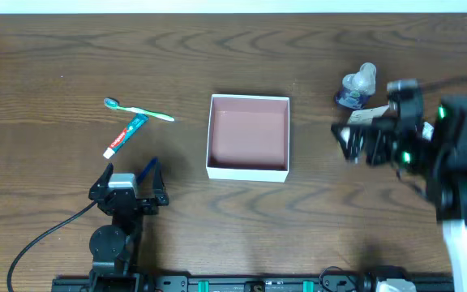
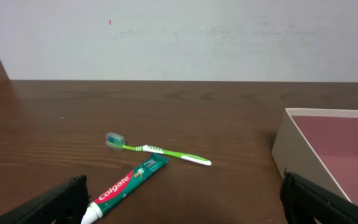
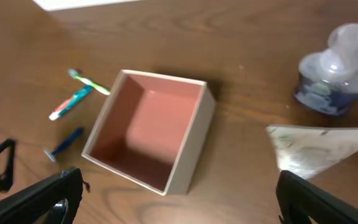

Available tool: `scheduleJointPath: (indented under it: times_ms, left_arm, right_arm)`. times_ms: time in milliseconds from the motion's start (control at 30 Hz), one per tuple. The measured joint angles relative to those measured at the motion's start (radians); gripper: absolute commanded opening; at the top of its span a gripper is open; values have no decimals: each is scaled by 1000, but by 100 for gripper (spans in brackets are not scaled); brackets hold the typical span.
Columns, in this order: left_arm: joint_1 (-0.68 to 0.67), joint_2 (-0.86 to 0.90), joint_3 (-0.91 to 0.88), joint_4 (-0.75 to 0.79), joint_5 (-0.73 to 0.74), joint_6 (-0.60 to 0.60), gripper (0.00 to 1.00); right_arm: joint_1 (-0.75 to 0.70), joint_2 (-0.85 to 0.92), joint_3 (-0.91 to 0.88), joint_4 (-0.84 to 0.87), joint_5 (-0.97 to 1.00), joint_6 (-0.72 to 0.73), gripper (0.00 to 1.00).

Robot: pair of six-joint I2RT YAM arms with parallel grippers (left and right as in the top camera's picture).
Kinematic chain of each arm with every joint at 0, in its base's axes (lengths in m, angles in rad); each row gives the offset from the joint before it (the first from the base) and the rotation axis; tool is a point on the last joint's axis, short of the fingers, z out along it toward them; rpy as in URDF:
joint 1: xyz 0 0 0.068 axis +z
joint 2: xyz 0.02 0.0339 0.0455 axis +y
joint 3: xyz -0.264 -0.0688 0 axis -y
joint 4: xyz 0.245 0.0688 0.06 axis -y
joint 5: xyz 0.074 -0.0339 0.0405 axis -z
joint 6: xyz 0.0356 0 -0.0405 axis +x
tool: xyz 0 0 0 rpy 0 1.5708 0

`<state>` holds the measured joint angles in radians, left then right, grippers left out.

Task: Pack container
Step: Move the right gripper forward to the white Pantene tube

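Observation:
The container [image 1: 247, 171], a square white-walled box with a pinkish floor, sits empty mid-table; it also shows in the left wrist view [image 2: 296, 149] and the right wrist view [image 3: 194, 149]. A green toothbrush [image 1: 140, 109] and a Colgate toothpaste tube [image 1: 126, 135] lie to its left. A blue razor [image 1: 147, 170] lies beside my left gripper [image 1: 128, 185], which is open and empty, just short of the toothpaste [image 2: 129, 182]. My right gripper [image 1: 345, 143] is open and empty, raised to the right of the container. A small clear-capped bottle [image 1: 357, 88] and a white packet [image 1: 367, 116] lie near it.
The wooden table runs to a white wall at the back. The left arm's cable trails at the front left [image 1: 39, 239]. The right arm's body [image 1: 460, 162] fills the right side. The toothbrush [image 2: 157, 150] lies just beyond the toothpaste in the left wrist view.

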<state>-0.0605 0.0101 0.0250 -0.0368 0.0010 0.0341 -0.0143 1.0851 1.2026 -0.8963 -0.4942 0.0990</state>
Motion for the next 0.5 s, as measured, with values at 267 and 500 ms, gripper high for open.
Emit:
scheduleJointPath:
  times_ms: [267, 500]
  left_arm:
    - [0, 0, 0, 0, 0, 0, 98]
    - [0, 0, 0, 0, 0, 0, 98]
  right_arm:
    - [0, 198, 59, -23, -45, 13, 99]
    - [0, 177, 59, -44, 69, 143, 99]
